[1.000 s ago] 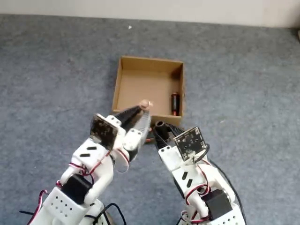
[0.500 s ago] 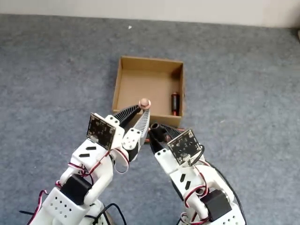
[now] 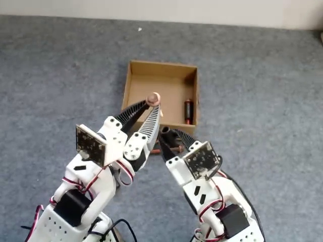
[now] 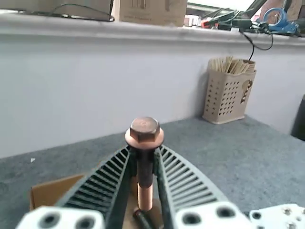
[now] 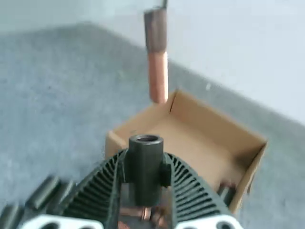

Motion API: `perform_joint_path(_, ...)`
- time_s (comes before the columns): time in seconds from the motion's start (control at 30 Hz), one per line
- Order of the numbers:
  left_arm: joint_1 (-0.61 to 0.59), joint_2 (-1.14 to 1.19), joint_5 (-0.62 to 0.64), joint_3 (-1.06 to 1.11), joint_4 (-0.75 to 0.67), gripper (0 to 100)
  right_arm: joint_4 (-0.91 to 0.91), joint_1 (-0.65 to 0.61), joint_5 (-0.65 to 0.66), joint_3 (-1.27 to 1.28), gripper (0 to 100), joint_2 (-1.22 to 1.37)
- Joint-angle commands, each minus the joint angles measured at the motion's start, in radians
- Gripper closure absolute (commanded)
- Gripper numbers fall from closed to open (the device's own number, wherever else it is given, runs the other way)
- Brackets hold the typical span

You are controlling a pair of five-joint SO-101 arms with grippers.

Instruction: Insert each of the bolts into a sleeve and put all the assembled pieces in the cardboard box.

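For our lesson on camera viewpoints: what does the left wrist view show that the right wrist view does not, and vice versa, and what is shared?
Left wrist view: the hex head of the bolt, clamped upright in the left gripper, and a holder of sticks by the wall. Right wrist view: a sleeve upright in the right gripper, spare sleeves on the carpet, an assembled piece in a corner of the cardboard box. Both: the bolt's shank and the box.

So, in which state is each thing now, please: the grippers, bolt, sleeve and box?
left gripper: shut on bolt.
right gripper: shut on sleeve.
bolt: upright, head up, not yet in the sleeve.
sleeve: upright, bore empty.
box: open, one assembled piece lying inside.
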Motion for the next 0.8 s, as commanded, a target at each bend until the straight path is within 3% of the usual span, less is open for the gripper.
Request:
perform_joint_path(0.0,0.068,0.002,0.014,-0.122,-0.009,99,-0.104,-0.01,0.012,-0.076,99.3,-0.018)
perform_joint_path(0.4,0.104,0.002,0.009,-0.288,0.167,99,-0.12,0.013,0.015,-0.14,99.3,-0.019)
perform_joint_path(0.77,0.111,0.005,0.009,-0.36,0.176,99,-0.122,0.013,0.063,-0.217,99.3,-0.019)
